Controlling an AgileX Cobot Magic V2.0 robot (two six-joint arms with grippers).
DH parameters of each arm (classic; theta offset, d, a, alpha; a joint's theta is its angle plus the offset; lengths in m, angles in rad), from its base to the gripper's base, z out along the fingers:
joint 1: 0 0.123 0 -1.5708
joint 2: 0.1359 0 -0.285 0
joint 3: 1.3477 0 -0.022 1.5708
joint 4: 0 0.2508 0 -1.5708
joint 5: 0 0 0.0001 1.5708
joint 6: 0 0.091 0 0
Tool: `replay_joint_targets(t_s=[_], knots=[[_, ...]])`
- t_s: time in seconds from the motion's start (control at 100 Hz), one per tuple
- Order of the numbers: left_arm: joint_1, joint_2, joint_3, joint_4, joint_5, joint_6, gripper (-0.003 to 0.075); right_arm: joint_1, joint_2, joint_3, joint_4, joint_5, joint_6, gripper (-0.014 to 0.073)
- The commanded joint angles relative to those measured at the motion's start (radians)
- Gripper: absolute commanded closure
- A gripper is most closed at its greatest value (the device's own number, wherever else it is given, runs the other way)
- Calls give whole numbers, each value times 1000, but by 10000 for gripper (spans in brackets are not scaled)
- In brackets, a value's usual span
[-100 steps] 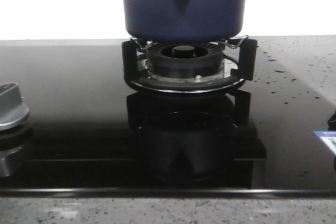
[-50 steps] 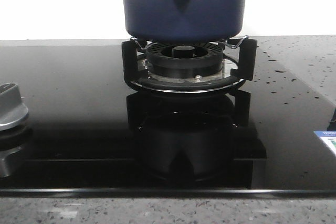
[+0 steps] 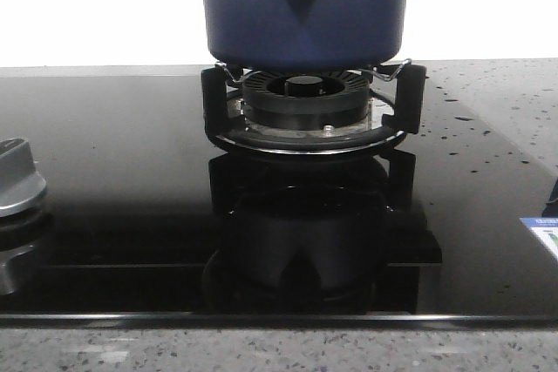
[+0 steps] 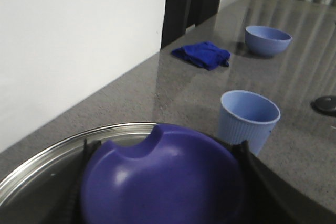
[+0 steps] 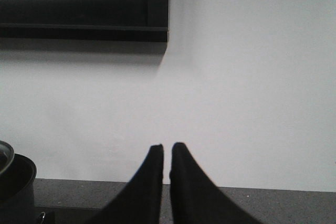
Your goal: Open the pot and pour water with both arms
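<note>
The dark navy pot stands on the black burner ring at the back middle of the hob; its top is cut off in the front view. In the left wrist view my left gripper is shut on the lid's blue knob, one finger on each side. The lid's steel rim curves around it. My right gripper is shut and empty, held up facing the white wall. The pot's edge shows low at the side of the right wrist view. Neither gripper shows in the front view.
A light blue ribbed cup stands on the grey counter just beyond the lid. Farther off are a blue bowl and a crumpled blue cloth. A silver stove knob sits at the hob's left edge.
A dark shape at the front view's right edge is about where it was. The pot has not moved.
</note>
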Motion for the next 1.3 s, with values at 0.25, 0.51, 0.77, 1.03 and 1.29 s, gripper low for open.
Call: replay_joint_targets(t_s=[0.25, 0.51, 0.77, 1.03, 1.29], knots=[[-15, -11, -63, -109, -10, 19, 511, 1, -7, -26, 7, -27, 2, 659], [-34, 39, -129, -94, -13, 19, 511, 1, -7, -26, 7, -27, 2, 659], [-34, 50, -129, -31, -37, 0, 511, 1, -7, -26, 7, -27, 2, 659], [-34, 50, -129, -12, -39, -25, 330, 1, -7, -19, 7, -23, 2, 659], [-24, -18, -129, -12, -45, -51, 164, 1, -7, -20, 7, -16, 2, 659]])
